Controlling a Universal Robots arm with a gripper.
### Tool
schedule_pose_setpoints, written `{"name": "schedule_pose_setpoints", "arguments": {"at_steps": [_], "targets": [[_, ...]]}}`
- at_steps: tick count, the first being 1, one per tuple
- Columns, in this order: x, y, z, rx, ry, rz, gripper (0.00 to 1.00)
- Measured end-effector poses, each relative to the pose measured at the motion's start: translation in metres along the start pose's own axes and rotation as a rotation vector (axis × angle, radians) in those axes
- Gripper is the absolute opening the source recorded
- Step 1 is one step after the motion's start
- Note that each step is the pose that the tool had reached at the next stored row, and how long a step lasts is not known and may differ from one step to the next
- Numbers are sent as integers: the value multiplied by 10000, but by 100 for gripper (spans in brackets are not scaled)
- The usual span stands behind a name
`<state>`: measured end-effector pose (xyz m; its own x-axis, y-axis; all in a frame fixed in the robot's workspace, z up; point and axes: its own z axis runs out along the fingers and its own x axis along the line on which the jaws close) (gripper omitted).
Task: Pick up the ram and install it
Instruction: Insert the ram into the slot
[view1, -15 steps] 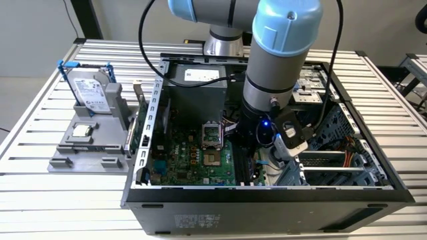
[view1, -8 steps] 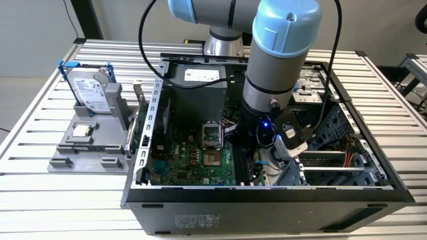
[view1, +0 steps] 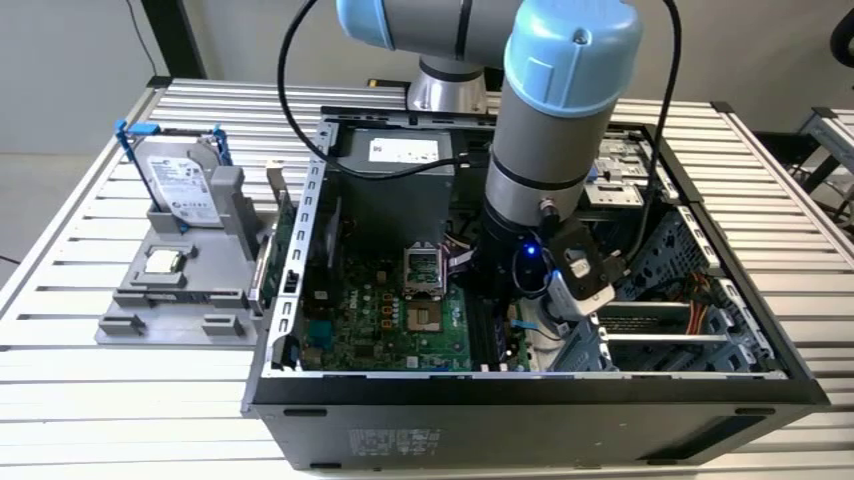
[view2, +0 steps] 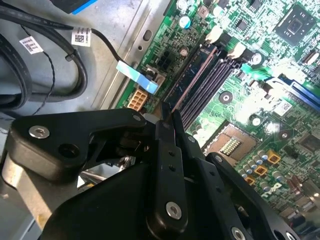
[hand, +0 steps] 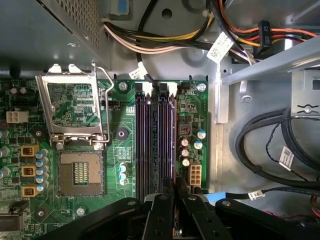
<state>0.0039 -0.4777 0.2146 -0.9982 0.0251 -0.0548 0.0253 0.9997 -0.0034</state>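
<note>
Ram (hand: 174, 187), edge-on in the narrowly closed gripper (hand: 174, 194), hangs over the slots (hand: 155, 140) in the first wrist view, likewise in the second, while the exterior view has the arm (view1: 534, 170) above them: insertion likely needs squaring.

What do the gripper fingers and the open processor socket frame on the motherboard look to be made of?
The fingers look like matte black plastic or coated metal with bright metal screws. The processor socket frame looks like bare shiny steel, judging by its silvery reflections. It stands beside the memory slots.
</note>
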Motion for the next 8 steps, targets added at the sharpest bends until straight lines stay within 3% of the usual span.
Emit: {"name": "schedule_pose_setpoints", "arguments": {"at_steps": [8], "targets": [[1, 0, 10, 27, 3, -2, 0]]}}
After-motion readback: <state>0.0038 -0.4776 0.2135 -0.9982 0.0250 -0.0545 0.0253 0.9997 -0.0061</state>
